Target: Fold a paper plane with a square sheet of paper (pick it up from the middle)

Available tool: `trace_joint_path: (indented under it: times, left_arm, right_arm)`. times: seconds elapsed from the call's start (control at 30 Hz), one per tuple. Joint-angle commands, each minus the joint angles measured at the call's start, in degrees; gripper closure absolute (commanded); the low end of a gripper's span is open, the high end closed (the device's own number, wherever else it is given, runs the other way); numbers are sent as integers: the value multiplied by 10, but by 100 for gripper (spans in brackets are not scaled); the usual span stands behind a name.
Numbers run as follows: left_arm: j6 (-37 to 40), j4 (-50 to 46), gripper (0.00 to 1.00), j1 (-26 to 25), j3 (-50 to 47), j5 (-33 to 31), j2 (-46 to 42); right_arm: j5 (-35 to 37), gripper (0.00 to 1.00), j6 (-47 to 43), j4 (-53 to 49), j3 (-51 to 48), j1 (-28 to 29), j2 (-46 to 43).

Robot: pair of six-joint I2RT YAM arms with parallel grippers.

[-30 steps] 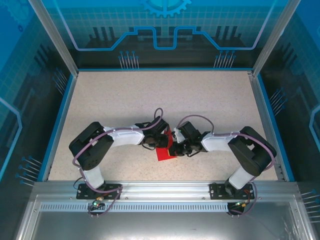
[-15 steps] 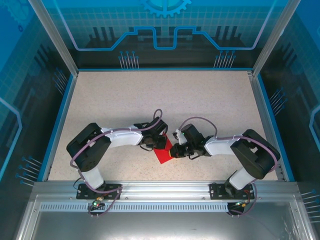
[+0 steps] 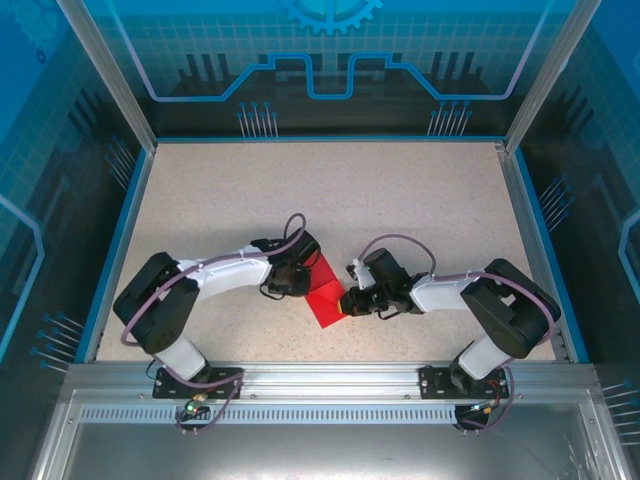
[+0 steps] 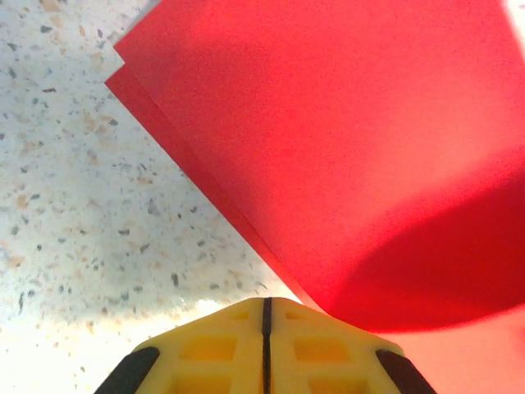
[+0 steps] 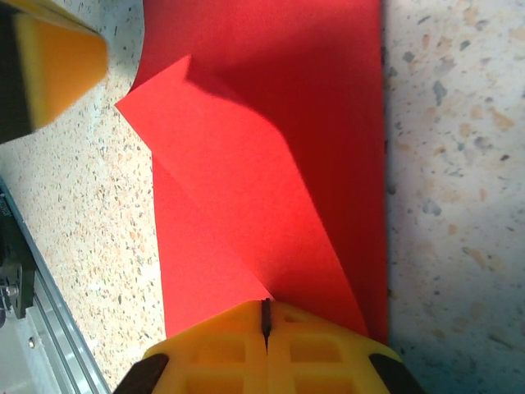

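Observation:
The square sheet of paper (image 3: pixel 326 300) is bright red and lies folded on the speckled table between the two arms. In the left wrist view the paper (image 4: pixel 344 148) shows two stacked layers along its edge. My left gripper (image 3: pixel 308 277) is shut, and its yellow tips (image 4: pixel 265 300) rest at the paper's edge with nothing visibly between them. My right gripper (image 3: pixel 347 302) is also shut. Its tips (image 5: pixel 265 305) sit on the paper (image 5: pixel 271 164), where a diagonal crease of a folded-over flap ends. One left finger pad (image 5: pixel 49 66) shows at the paper's far corner.
The speckled table (image 3: pixel 330 190) is bounded by a blue rim (image 3: pixel 118 240) with dark walls behind it. An aluminium rail (image 3: pixel 330 375) runs along the near edge, where both arm bases are bolted. Free tabletop lies behind the arms.
The left arm's elbow has swung out to the left and its gripper has shifted off the sheet's left side, uncovering more red paper. The right gripper edged right early on, then held still.

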Motion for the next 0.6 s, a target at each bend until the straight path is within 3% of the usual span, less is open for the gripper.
trace_joint_path:
  times: [0.0,0.23,0.57]
  left_arm:
    - [-33,-11,91,-11,25,46,-31]
    - [-69,18,91,-56,39,81,-17]
    - [-85,138,92,-66,8,143,47]
  right_arm:
    - [-2,100,8,-92,-33,2,26]
    - [-11,100,10,-86,-31,-5,23]
    - [-16,100,10,-87,-22,-9,26]
